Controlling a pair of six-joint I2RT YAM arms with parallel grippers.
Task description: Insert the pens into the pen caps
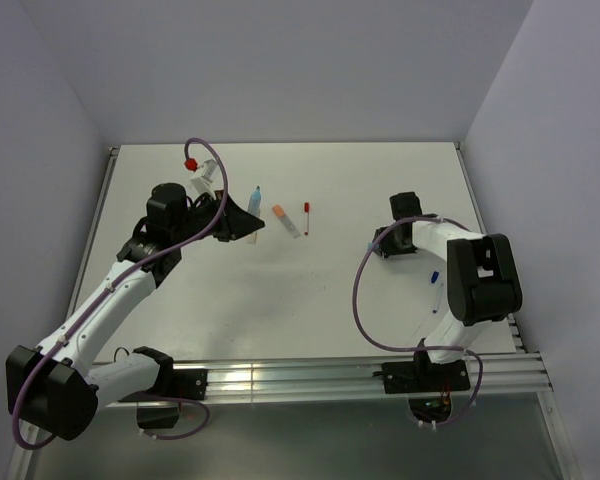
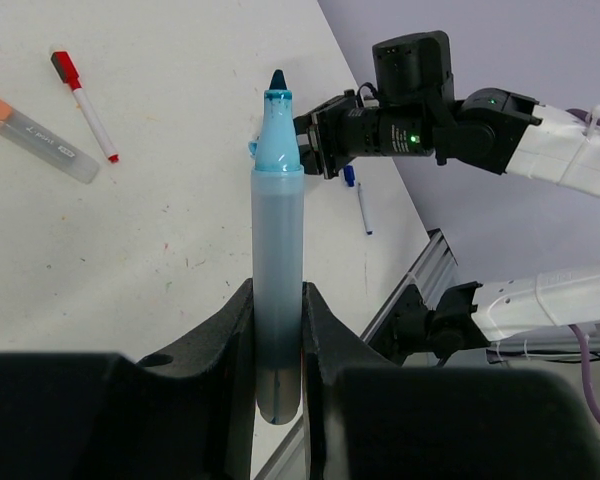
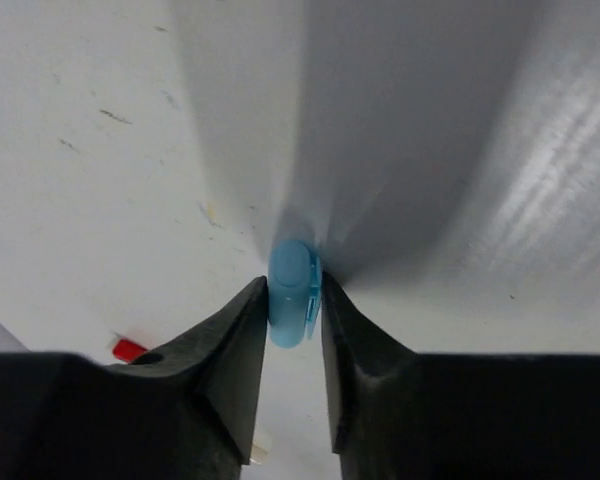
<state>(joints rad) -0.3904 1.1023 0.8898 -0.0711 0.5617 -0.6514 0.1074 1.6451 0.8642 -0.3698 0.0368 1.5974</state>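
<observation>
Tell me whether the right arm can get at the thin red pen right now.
Probably yes for reach: nothing lies between the right gripper and the thin red pen. Grasping it looks unlikely, though, since that gripper is shut on a light blue plastic cap.

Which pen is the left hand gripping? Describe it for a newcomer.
Follow the left arm to its hand. Clamped there is a chunky light blue marker, dark tip bare. The orange-ended marker and thin red pen nearby lie loose on the table.
</observation>
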